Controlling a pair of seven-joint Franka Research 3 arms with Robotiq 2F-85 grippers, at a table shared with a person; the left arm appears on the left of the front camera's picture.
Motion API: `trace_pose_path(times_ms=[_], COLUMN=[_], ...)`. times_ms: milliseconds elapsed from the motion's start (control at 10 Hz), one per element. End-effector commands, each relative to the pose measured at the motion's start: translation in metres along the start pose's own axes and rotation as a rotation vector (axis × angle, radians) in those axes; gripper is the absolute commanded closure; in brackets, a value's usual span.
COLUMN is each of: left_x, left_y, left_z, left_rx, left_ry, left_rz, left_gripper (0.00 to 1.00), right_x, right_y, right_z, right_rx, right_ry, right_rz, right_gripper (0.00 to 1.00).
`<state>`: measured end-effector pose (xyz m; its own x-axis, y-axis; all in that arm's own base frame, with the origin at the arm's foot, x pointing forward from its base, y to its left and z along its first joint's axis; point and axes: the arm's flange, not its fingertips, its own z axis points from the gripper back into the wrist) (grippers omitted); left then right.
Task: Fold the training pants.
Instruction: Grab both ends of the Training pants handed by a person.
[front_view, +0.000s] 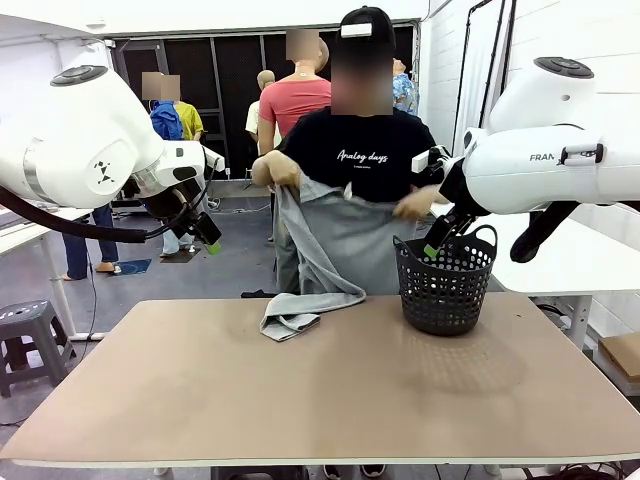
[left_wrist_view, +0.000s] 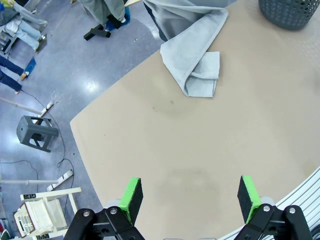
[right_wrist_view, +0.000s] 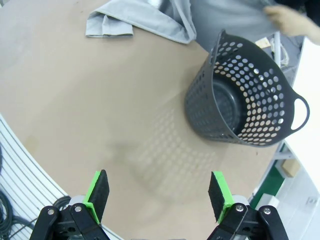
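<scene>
A person at the far side of the table holds the light grey training pants (front_view: 335, 240) up by the waistband with both hands (front_view: 272, 170). The leg ends drape onto the table's far edge in a small heap (front_view: 290, 320), also seen as grey cloth (left_wrist_view: 195, 60) in the left wrist view and at the top (right_wrist_view: 135, 20) of the right wrist view. My left gripper (front_view: 208, 240) hangs raised at the left, open and holding nothing (left_wrist_view: 190, 197). My right gripper (front_view: 432, 245) is raised beside the basket, open and holding nothing (right_wrist_view: 160, 192).
A black mesh basket (front_view: 445, 285) stands on the table at the far right, with nothing in it (right_wrist_view: 240, 105). The tan tabletop (front_view: 320, 390) is bare in the middle and front. A grey stool (left_wrist_view: 36, 132) stands on the floor off the left edge.
</scene>
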<state>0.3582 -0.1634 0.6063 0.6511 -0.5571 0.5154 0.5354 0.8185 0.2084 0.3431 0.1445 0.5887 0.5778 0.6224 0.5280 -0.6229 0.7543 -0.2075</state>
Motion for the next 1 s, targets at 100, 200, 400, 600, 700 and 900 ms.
trace_pose_path(times_ms=[100,200,400,600,700,900], left_x=[0.0010,0.0010,0.0010,0.0010,0.0010,0.0010], left_y=[0.0003,0.0003,0.0003,0.0003,0.0003,0.0003], left_z=[-0.0002,-0.0002,-0.0002,-0.0002,-0.0002,-0.0002], left_rx=[0.000,0.000,0.000,0.000,0.000,0.000], left_ry=[0.000,0.000,0.000,0.000,0.000,0.000], left_rz=[0.000,0.000,0.000,0.000,0.000,0.000], left_gripper=[0.00,0.00,0.00,0.00,0.00,0.00], right_x=[0.0008,0.0008,0.0008,0.0008,0.0008,0.0008], right_y=[-0.0016,-0.0016,-0.0016,-0.0016,-0.0016,-0.0016], right_z=[0.0010,0.0010,0.0010,0.0010,0.0010,0.0010], right_rx=[0.001,0.001,0.001,0.001,0.001,0.001], right_ry=[0.000,0.000,0.000,0.000,0.000,0.000], right_rz=[-0.002,-0.002,-0.002,-0.002,-0.002,-0.002], right_gripper=[0.00,0.00,0.00,0.00,0.00,0.00])
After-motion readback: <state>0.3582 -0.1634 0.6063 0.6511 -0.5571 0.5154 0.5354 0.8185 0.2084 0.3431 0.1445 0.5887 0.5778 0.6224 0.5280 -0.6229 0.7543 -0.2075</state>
